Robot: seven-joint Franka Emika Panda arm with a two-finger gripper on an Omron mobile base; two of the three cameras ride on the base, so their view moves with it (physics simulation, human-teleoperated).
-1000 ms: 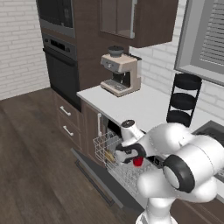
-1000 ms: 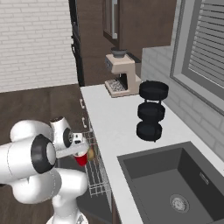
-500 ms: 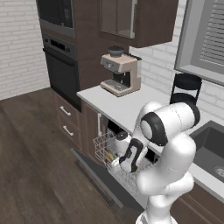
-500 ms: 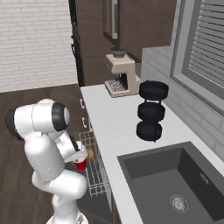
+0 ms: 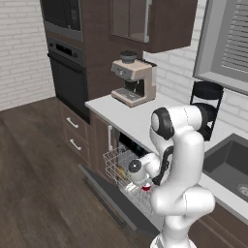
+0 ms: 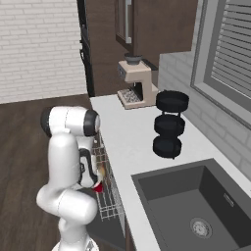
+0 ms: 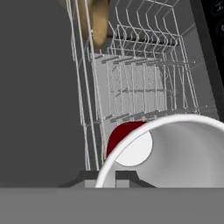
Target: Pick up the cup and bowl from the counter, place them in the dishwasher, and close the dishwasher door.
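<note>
The dishwasher door (image 5: 104,191) lies open and the white wire rack (image 5: 116,164) is pulled out under the counter (image 5: 140,118). My gripper (image 5: 143,184) reaches down into the rack, shut on the white rim of the red cup (image 5: 146,188). In the hand view the cup (image 7: 122,133) lies tilted over the rack wires (image 7: 144,87), its rim running between my gripper's (image 7: 107,177) fingertips (image 7: 127,176). The tan bowl (image 7: 98,19) stands on edge further along the rack. From the right, the cup (image 6: 98,187) sits just below the bowl (image 6: 102,171), beside the counter edge (image 6: 115,162).
A coffee machine (image 5: 133,82) and a black three-tier stand (image 5: 206,104) stand on the counter, with a dark sink (image 6: 191,206) beyond. A black wall oven (image 5: 68,72) and brown drawers (image 5: 75,135) lie left of the dishwasher. Wood floor (image 5: 38,184) spreads in front.
The arm's upper links have swung up and back to stand over the rack. The hand has stayed low at the rack with the red cup in it.
</note>
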